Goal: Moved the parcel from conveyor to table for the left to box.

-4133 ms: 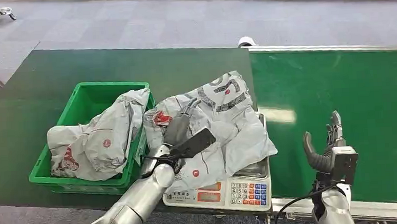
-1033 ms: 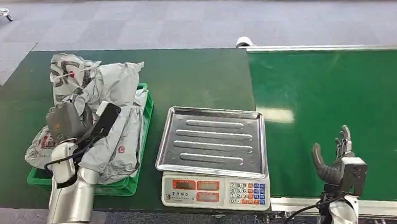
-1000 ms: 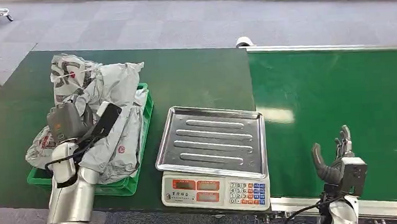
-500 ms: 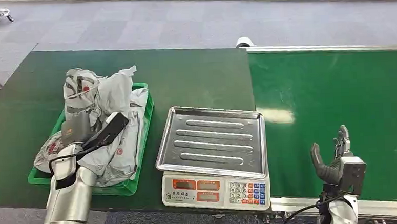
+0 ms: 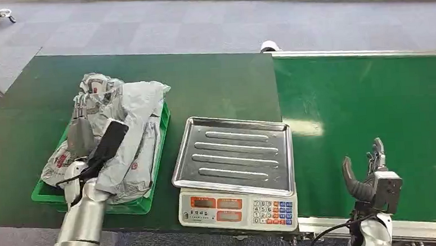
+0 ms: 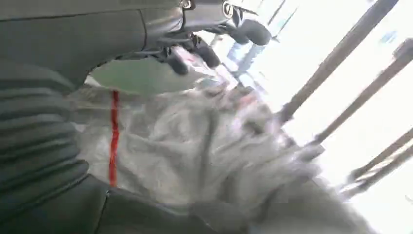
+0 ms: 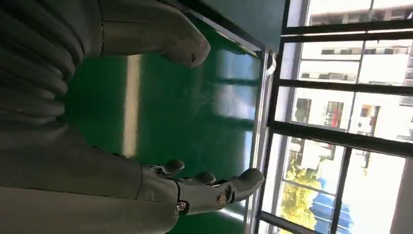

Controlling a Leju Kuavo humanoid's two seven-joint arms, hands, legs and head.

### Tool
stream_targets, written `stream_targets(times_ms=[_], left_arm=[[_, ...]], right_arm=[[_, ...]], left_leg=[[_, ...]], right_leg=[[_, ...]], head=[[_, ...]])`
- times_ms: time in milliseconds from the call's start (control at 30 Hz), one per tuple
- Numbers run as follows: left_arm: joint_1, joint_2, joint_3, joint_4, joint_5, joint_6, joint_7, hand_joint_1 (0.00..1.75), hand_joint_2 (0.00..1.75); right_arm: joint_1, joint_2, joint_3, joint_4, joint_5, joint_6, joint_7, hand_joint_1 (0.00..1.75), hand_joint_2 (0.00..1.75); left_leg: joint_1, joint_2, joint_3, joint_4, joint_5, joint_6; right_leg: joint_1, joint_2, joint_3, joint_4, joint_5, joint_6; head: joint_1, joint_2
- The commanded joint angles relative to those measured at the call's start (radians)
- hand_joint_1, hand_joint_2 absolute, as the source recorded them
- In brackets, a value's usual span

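On the dark green counter point(image 5: 213, 84), grey parcel point(image 5: 132, 133) lies in green box point(image 5: 151, 188), left robot hand point(image 5: 81, 127) resting on it, grasp unclear; right robot hand point(image 5: 368, 174) released over conveyor point(image 5: 372, 98); grey carpet floor point(image 5: 199, 22) seen behind.

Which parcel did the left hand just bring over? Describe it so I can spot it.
On the dark green table, left of the scale, sits a green bin piled with grey parcels. It is the top parcel, crumpled, under the left hand.
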Motion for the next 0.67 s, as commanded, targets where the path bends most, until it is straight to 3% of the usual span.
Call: stream_targets(times_ms=[33,200,267,333,367,433,467,567,667], left_arm=[[0.028,-0.096,0.041,-0.177,0.384,0.157,-0.269,0.00,0.00],[0.046,-0.102,0.026,-0.248,0.448,0.293,-0.369,0.00,0.00],[0.047,-0.130,0.076,-0.299,0.416,0.310,-0.379,0.00,0.00],[0.068,-0.099,-0.001,-0.370,0.540,0.296,-0.379,0.00,0.00],[0.079,-0.055,-0.091,-0.379,0.644,0.165,-0.379,0.00,0.00],[0.075,-0.035,-0.179,-0.360,0.707,-0.036,-0.379,0.00,0.00],[0.071,-0.028,-0.209,-0.348,0.729,-0.111,-0.368,0.00,1.75],[0.064,-0.058,-0.308,-0.301,0.804,-0.361,-0.282,0.00,1.75],[0.054,-0.083,-0.353,-0.248,0.744,-0.368,-0.263,0.00,1.75]], right_arm=[[0.006,0.010,0.000,0.004,-0.016,-0.013,0.004,0.00,1.75],[-0.025,0.012,0.009,0.033,-0.014,-0.019,0.004,0.00,1.75],[-0.036,0.011,0.019,0.045,-0.009,-0.024,0.004,0.00,1.75],[-0.047,0.009,0.024,0.054,-0.013,-0.027,0.004,0.00,1.75],[-0.056,0.004,0.029,0.060,-0.017,-0.029,0.004,0.00,1.75],[-0.075,-0.007,0.032,0.078,-0.019,-0.021,0.004,0.00,1.75],[-0.083,-0.010,0.034,0.085,-0.019,-0.016,0.004,0.00,1.75],[-0.121,-0.012,0.046,0.119,-0.014,-0.005,0.004,0.00,1.75],[-0.151,-0.005,0.054,0.146,-0.008,-0.009,0.004,0.00,1.75]], left_leg=[[0.001,0.001,0.003,-0.002,-0.001,0.000],[0.001,0.002,0.003,-0.002,-0.001,-0.001],[0.001,0.003,0.002,-0.002,-0.001,-0.001],[0.001,0.003,0.001,-0.001,-0.001,-0.001],[0.001,0.003,-0.001,0.000,-0.001,0.000],[0.001,0.004,0.000,0.000,-0.001,-0.001],[0.001,0.003,0.000,-0.001,-0.001,-0.001],[0.001,0.000,0.000,0.000,0.000,0.000],[0.000,-0.001,0.000,-0.001,0.001,0.001]], right_leg=[[0.001,-0.001,0.003,-0.003,-0.001,-0.001],[0.002,0.000,0.002,-0.003,0.000,-0.002],[0.001,0.001,0.001,-0.002,0.000,-0.001],[0.002,0.002,0.000,-0.002,0.001,-0.001],[0.002,0.002,-0.002,-0.001,0.001,-0.001],[0.002,0.002,-0.001,-0.001,0.001,-0.001],[0.001,0.002,0.000,-0.001,0.000,-0.001],[0.001,-0.001,0.000,-0.001,0.000,-0.001],[0.000,-0.002,0.001,-0.002,0.001,0.000]], head=[[0.000,0.000],[0.000,0.000],[0.000,0.000],[0.000,0.000],[0.000,0.000],[0.000,0.000],[0.000,0.000],[0.000,0.000],[0.000,0.000]])
